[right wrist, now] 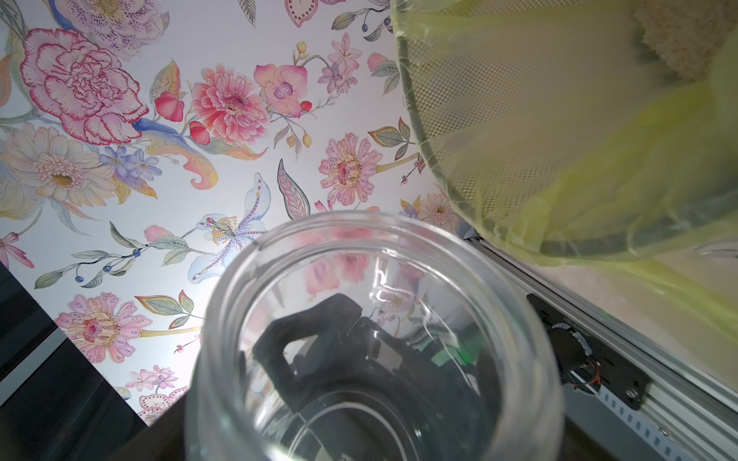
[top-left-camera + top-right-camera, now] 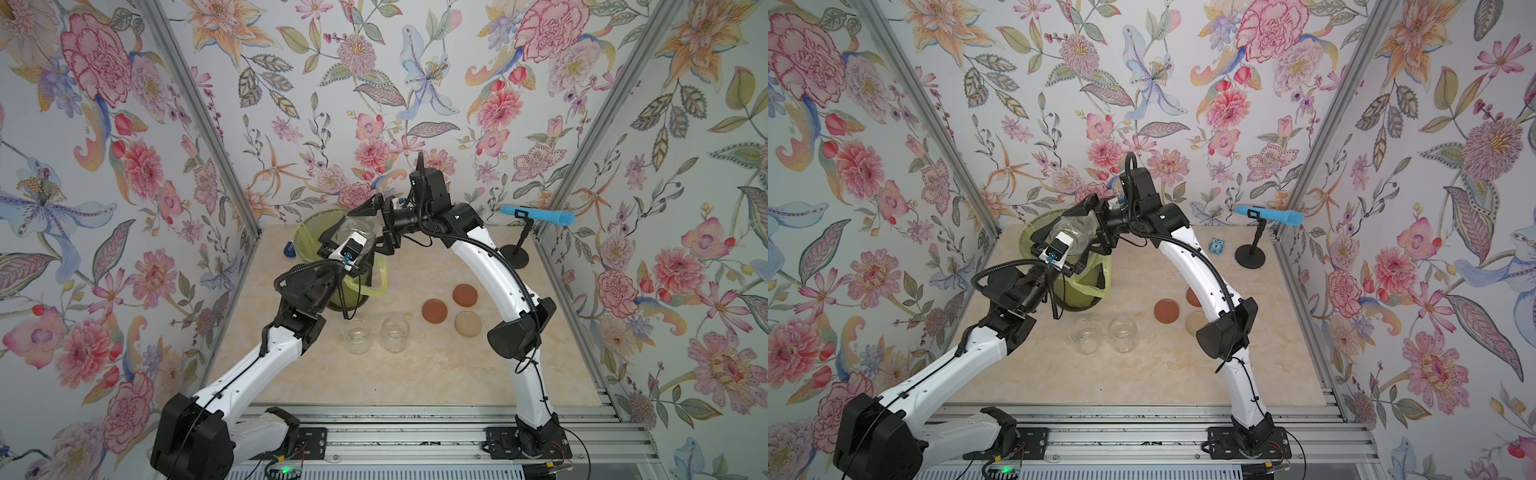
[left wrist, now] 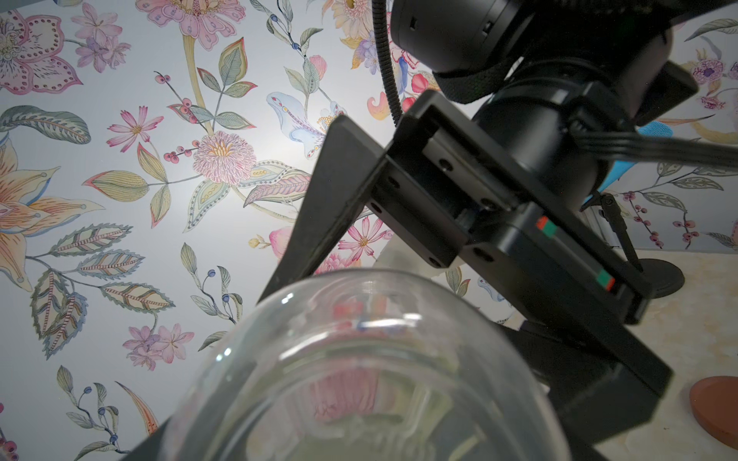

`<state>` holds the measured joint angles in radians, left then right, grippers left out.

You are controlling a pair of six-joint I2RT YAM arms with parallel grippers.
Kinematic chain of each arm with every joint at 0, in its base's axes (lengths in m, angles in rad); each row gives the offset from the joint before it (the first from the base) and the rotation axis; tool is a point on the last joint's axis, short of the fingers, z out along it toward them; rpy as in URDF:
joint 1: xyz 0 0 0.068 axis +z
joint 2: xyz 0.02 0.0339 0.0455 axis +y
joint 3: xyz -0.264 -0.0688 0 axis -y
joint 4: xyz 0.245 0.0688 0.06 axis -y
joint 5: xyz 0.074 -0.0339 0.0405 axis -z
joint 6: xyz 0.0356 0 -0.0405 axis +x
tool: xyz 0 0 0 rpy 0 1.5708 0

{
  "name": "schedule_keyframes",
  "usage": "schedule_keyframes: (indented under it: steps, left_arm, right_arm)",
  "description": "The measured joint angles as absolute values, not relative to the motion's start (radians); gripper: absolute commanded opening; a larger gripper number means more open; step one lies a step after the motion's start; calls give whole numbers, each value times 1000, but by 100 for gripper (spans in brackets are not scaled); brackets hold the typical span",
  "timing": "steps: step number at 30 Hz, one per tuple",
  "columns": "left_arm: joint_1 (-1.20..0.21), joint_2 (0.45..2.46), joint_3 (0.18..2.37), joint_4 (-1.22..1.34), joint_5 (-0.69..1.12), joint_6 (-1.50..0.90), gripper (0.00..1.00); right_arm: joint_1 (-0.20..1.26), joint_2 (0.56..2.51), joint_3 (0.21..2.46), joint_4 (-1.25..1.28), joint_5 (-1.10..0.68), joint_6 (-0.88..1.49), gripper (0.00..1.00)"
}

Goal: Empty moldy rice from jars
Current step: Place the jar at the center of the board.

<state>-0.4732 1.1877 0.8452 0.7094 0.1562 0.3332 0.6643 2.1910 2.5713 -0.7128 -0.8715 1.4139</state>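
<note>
Above the bin point(image 2: 305, 224), top views: empty jar point(image 2: 353, 230) on its side, in the air.
Left gripper point(image 2: 350, 241): fingers clamped on the jar.
Right gripper point(image 2: 374, 227): fingers either side of the jar's mouth end; cannot tell if gripping.
Left wrist: right fingers point(image 3: 315, 207) flank the glass.
Right wrist: rice point(image 1: 675, 40) inside the bin, beside the jar's mouth.

Two empty clear jars point(image 2: 356, 336) stand upright, side by side, mid-tabletop point(image 2: 415, 374) (lids point(image 2: 434, 310) off, lying nearer the right edge). A third jar point(image 2: 353, 229), also empty, hangs tipped over the bin point(image 2: 303, 235), where pale clumped rice point(image 1: 675, 40) lies.
</note>
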Motion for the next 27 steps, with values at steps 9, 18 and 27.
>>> schedule_keyframes:
  steps: [9, 18, 27]
  left_arm:
    - [-478, 1190, 845, 729, 122, 317, 100]
    - [-479, 1187, 840, 727, 99, 291, 100]
    - [-485, 1143, 836, 672, 97, 244, 100]
  right_arm:
    - [664, 2192, 2571, -712, -873, 1392, 0]
    - [661, 2192, 2571, -712, -875, 1365, 0]
    - [624, 2192, 2571, -712, -875, 1331, 0]
